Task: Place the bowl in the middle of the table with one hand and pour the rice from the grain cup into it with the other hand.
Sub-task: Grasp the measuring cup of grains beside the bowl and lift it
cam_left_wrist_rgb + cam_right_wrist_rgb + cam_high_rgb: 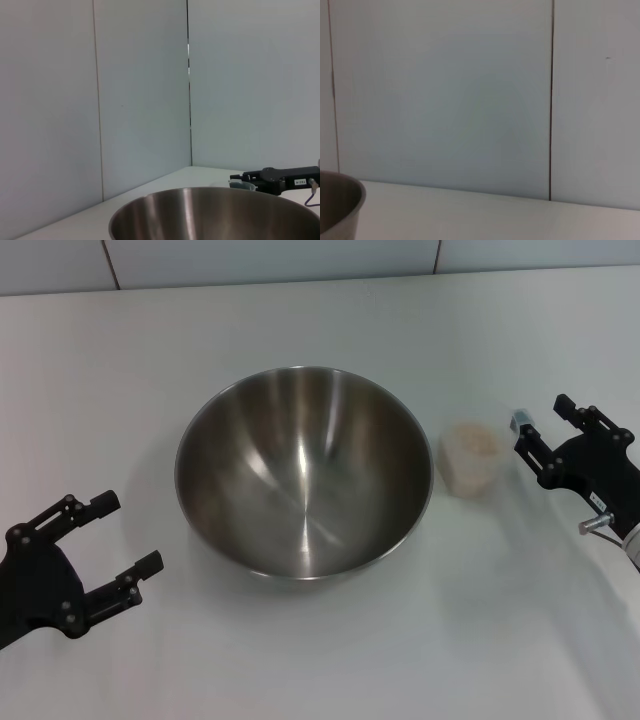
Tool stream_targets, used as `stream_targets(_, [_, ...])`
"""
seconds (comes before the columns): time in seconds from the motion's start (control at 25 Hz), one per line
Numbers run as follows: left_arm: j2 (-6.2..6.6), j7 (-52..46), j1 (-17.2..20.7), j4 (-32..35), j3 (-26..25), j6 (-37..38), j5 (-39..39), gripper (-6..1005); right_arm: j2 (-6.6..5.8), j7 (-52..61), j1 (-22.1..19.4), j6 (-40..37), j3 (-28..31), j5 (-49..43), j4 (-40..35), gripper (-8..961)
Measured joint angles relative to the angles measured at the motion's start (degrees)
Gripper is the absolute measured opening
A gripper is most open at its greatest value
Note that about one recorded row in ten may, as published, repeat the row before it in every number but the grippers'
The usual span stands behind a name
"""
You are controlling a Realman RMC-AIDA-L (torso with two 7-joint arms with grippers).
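**Bowl centred, cup not yet grasped: the pouring step opens**

You see 1 steel bowl point(303, 473) standing upright in the centre of the head view on the white, matte table point(320, 660). Its placement looks done, so the step in hand appears to be the approach to the grain cup point(469, 458).

The cup stands just right of the bowl's rim, apart from it, and holds a heap of pale beige rice point(470, 443). The bowl is empty.

The right gripper point(540, 433), at the right edge, has its 2 fingers spread and sits near the cup without touching it. The left gripper point(108, 547), lower left, is likewise released and clear of the bowl.

Next you would close the right fingers around the cup, lift it, and tip it over the bowl.

Note the materials: brushed, shiny steel with a round wall; thin clear plastic, rounded-square, likely to flex under a firm squeeze.
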Motion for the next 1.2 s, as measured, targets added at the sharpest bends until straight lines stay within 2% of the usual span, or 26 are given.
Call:
stream_targets(0.24, [-0.08, 0.0, -0.1, 0.0, 0.0, 0.0, 0.0, 788, 0.05, -0.1, 0.3, 0.0, -0.1, 0.0, 0.0, 577])
stream_targets(0.48, [-0.09, 0.0, -0.1, 0.0, 0.0, -0.2, 0.0, 787, 0.23, -0.4, 0.6, 1.2, -0.1, 0.0, 0.4, 497])
stream_targets(0.88, [-0.08, 0.0, -0.1, -0.2, -0.7, -0.2, 0.0, 785, 0.36, -0.3, 0.9, 1.3, 0.0, 0.0, 0.8, 288])
stream_targets(1.12, [-0.08, 0.0, -0.1, -0.2, -0.7, -0.2, 0.0, 785, 0.26, 0.3, 1.1, 2.4, 1.1, 0.0, 1.7, 91])
stream_targets(1.2, [-0.08, 0.0, -0.1, -0.3, -0.7, -0.2, 0.0, 785, 0.27, 0.2, 1.1, 2.4, 1.3, 0.0, 1.8, 61])
